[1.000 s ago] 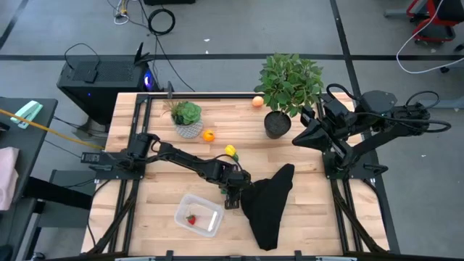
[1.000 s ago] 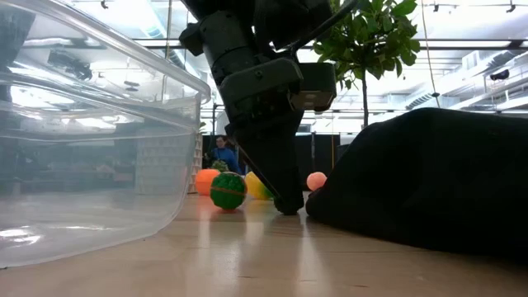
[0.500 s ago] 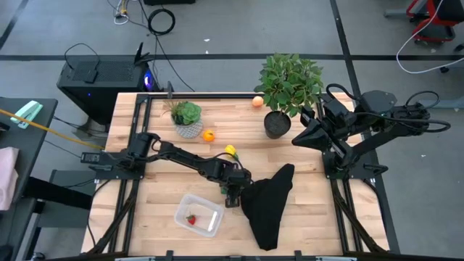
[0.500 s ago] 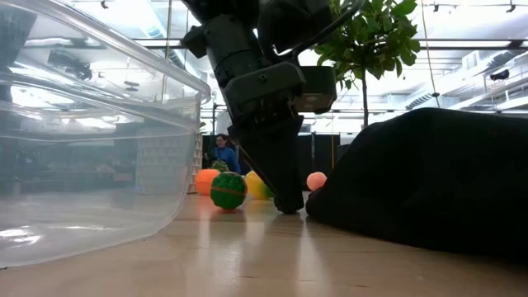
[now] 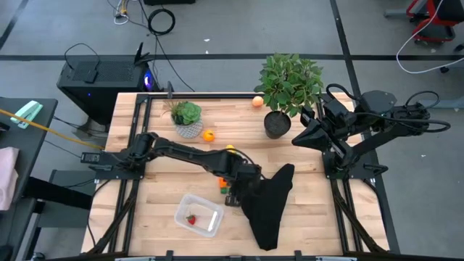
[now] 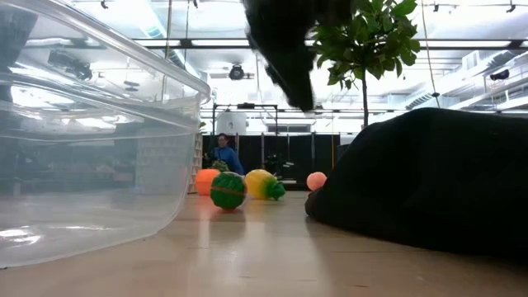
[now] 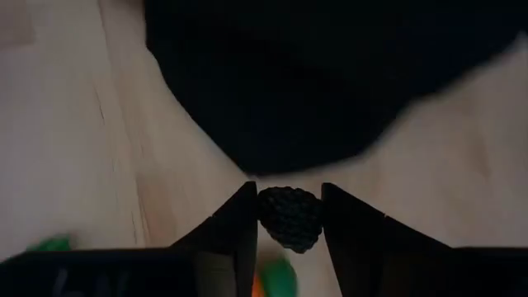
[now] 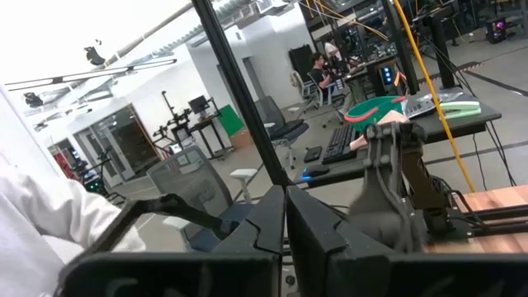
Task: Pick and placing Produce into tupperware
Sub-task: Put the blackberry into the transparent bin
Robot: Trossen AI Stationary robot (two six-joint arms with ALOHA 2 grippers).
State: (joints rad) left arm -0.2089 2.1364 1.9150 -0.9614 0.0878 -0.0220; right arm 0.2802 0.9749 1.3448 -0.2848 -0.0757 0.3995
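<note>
My left gripper (image 7: 287,190) hangs above the table beside the black cloth (image 5: 267,205), shut on a small dark bumpy berry (image 7: 289,219). In the low view it shows only at the top (image 6: 287,58). An orange-and-green piece of produce (image 5: 223,185) lies on the wood just under it. A yellow piece (image 5: 230,150), an orange one (image 5: 208,135) and a peach one (image 5: 257,101) lie farther back. The clear tupperware (image 5: 198,215) stands near the front edge with a red strawberry (image 5: 191,218) inside. My right gripper (image 8: 286,221) waits shut, raised at the right (image 5: 308,132). My left gripper pinches the dark berry by its two opposite sides (image 7: 266,216) between its two fingers (image 7: 235,227). The fingers slant steeply down from above. The berry is lifted clear of the table.
A small potted plant (image 5: 187,118) and a large leafy one (image 5: 290,81) stand at the back of the table. The black cloth lies heaped right of the tupperware. Bare wood shows left of the tupperware and along the front.
My left gripper has risen from the tabletop beside the black cloth, mostly in the last half second, rolling slightly. In the low view its fingers have left the table and gone to the picture's top, uncovering the yellow piece behind.
</note>
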